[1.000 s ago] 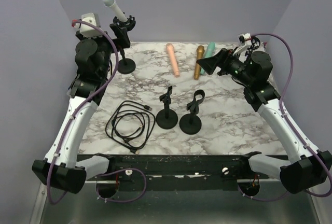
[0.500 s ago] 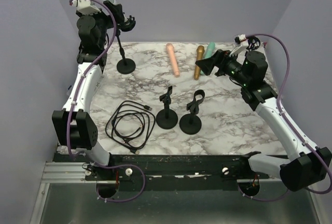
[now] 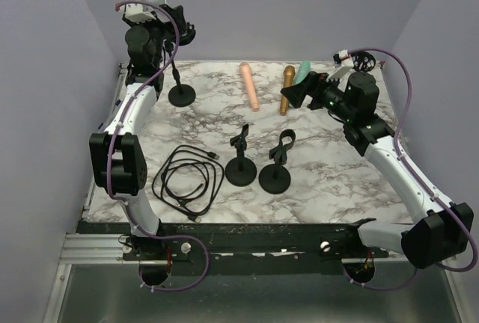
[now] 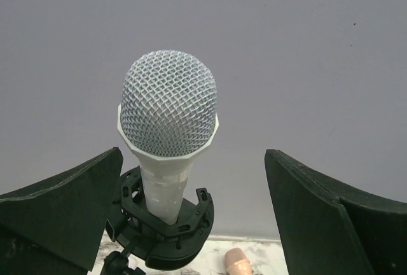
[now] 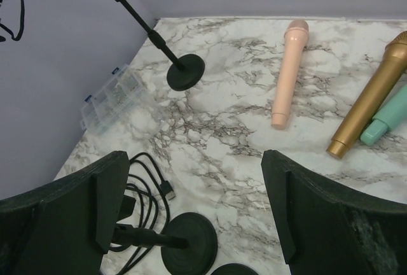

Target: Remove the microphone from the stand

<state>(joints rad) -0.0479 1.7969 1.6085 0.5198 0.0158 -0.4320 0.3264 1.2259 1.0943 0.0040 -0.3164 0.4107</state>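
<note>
At the upper left of the overhead view, your left arm stands tall against the back wall. Its left gripper (image 4: 193, 160) is level with the white microphone (image 4: 168, 106). In the left wrist view the two fingers are spread wide, one at each lower corner. The mesh head sits left of centre between them and touches neither. The microphone is seated tilted in the black clip (image 4: 166, 221) of its stand (image 3: 182, 96), whose round base rests at the back left of the marble table (image 3: 329, 181).

Lower left on the table lies a coiled black cable (image 3: 187, 181). At centre, a pair of short stands (image 3: 241, 167) sits side by side. Along the top centre lie a pink microphone (image 3: 248, 86), a gold microphone (image 3: 287, 90) and a teal microphone (image 3: 301, 74).

At the upper right, your right gripper (image 5: 191, 160) hangs above the table with its fingers apart, holding nothing.
</note>
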